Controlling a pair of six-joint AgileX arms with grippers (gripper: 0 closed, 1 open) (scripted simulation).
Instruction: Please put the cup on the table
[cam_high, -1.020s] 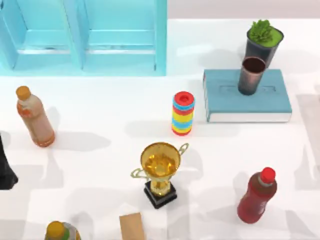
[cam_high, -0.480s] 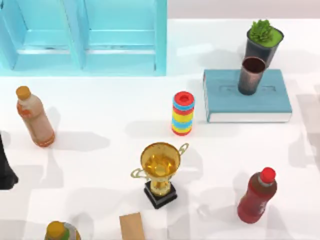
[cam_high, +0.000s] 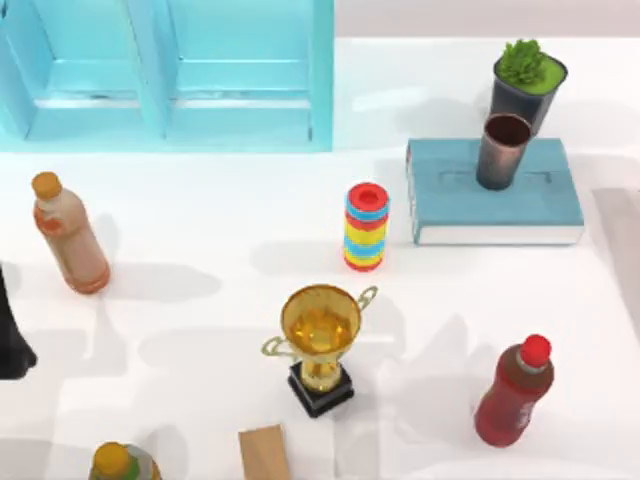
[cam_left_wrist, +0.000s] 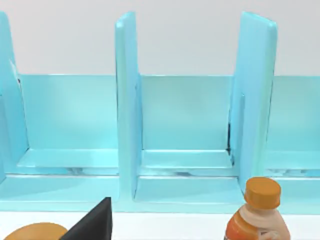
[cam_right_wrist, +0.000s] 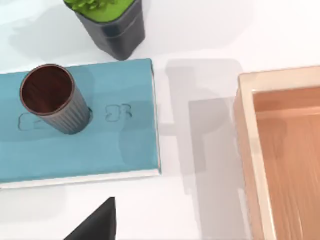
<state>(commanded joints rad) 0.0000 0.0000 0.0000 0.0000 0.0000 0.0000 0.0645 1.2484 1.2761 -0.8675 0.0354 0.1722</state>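
The cup (cam_high: 502, 150) is a dark copper-brown tumbler standing upright on a teal-blue book (cam_high: 535, 205) at the back right of the white table (cam_high: 200, 200). In the right wrist view the cup (cam_right_wrist: 50, 99) stands near one end of the book (cam_right_wrist: 100, 145), and a dark part of my right gripper (cam_right_wrist: 97, 222) shows some way off the book's edge, over bare table. My left arm (cam_high: 10, 335) stays at the table's far left edge. A dark part of my left gripper (cam_left_wrist: 95, 224) faces the cabinet.
A potted plant (cam_high: 528, 78) stands just behind the cup. A striped ring stack (cam_high: 366, 227), gold trophy (cam_high: 320, 345), red-capped bottle (cam_high: 513, 395) and orange-capped bottle (cam_high: 68, 238) stand about. The light-blue cabinet (cam_high: 170, 70) fills the back left. A wooden box (cam_right_wrist: 285, 150) lies beside the book.
Shadows on the right side of the table have shifted. The cup and the other objects have not moved.
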